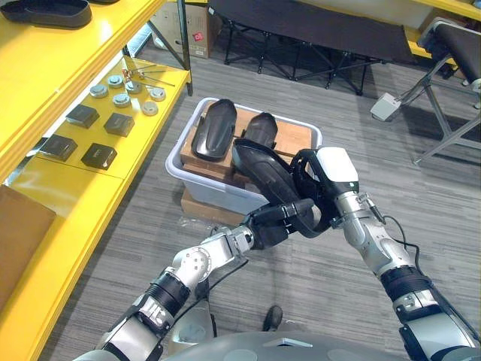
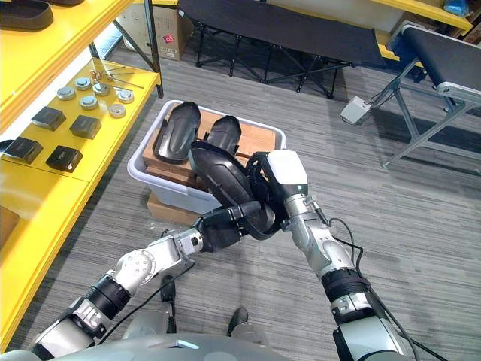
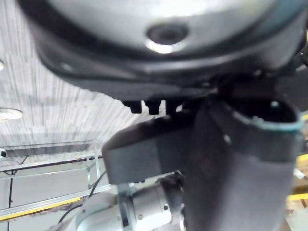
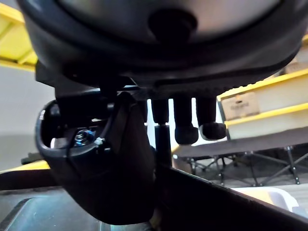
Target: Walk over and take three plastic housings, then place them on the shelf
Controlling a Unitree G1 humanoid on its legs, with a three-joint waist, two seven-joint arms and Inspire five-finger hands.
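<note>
Holding housing in right hand.

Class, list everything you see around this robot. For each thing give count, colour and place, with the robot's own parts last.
held housing: one, black, over the bin's near rim, between both hands
binned housings: two, black, lying on cardboard boxes in the bin
bin: one, white, on a cardboard box beside the shelf
cardboard boxes: several, brown, inside the bin
shelf: one, yellow, at left
shelved housings: two, black, upper board
discs: six, silver, lower board
blocks: four, dark, lower board
cot: one, black, behind
left hand: dark, open at the held housing
right hand: dark, gripping it
</note>
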